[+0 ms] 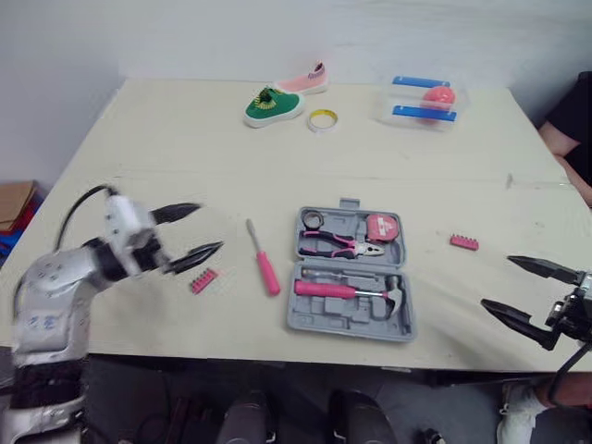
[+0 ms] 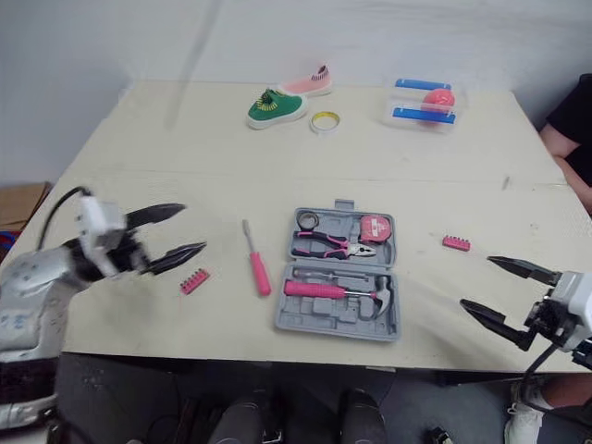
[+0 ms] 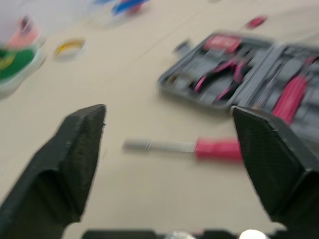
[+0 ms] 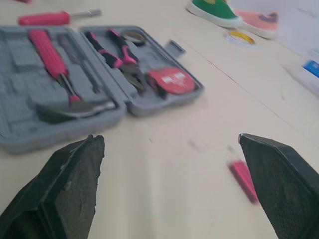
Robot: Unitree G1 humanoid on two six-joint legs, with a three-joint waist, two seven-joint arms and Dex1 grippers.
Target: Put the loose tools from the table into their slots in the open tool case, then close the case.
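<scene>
From the head camera I see the open tool case [image 1: 319,322] lying flat towards the near edge of the table [image 1: 185,148]. The hammer [image 1: 342,289] sits in its near half, the pliers [image 1: 338,242] and tape measure [image 1: 381,227] in its far half. The pink screwdriver [image 1: 264,264] lies loose just left of the case. The left bit strip [image 1: 203,280] is further left, close to the tips of my left gripper [image 1: 209,227], whose fingers are spread and empty. The right bit strip [image 1: 463,242] lies right of the case, and my right gripper [image 1: 498,281] hangs at the near right edge, fingers parted, holding nothing. On the left wrist camera the fingers stand wide apart, with the screwdriver on the table beyond them and the case past it. On the right wrist camera the fingers are likewise apart, facing the case, and the right bit strip lies on bare table apart from it.
</scene>
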